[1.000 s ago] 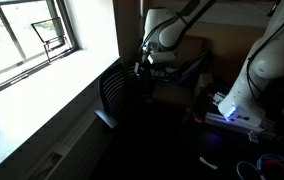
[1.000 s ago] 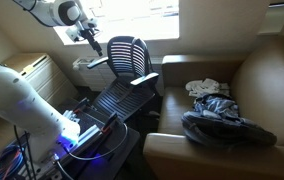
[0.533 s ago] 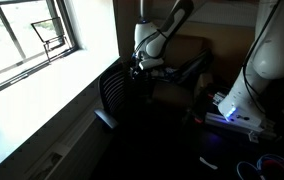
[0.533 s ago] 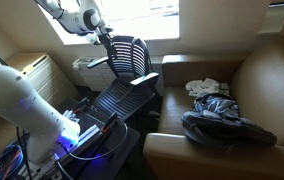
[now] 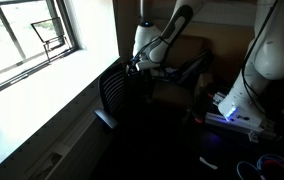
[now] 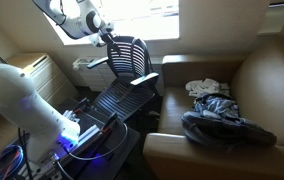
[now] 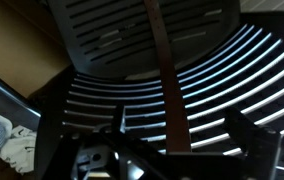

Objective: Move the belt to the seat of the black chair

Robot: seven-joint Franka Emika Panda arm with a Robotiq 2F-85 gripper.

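The black chair's ribbed curved back [image 7: 237,75] fills the wrist view, with its slatted seat [image 7: 107,25] beyond. A brown belt [image 7: 164,70] hangs draped over the chair back and runs straight down the ribs. My gripper [image 7: 182,128] is open, one finger on each side of the belt and apart from it. In both exterior views the gripper [image 6: 110,38] [image 5: 137,68] hovers at the top edge of the chair back [image 6: 130,55] [image 5: 117,95]. The belt is too dark to make out there.
A tan couch [image 6: 252,80] with a heap of dark and white clothes [image 6: 214,105] stands beside the chair. A window [image 5: 27,40] and its sill run along the wall behind the chair. The robot base with blue lights [image 6: 72,135] and cables sit on a black table.
The arm has swung towards the chair; the gripper now sits at the top of the chair back. In the last half second it barely moved.
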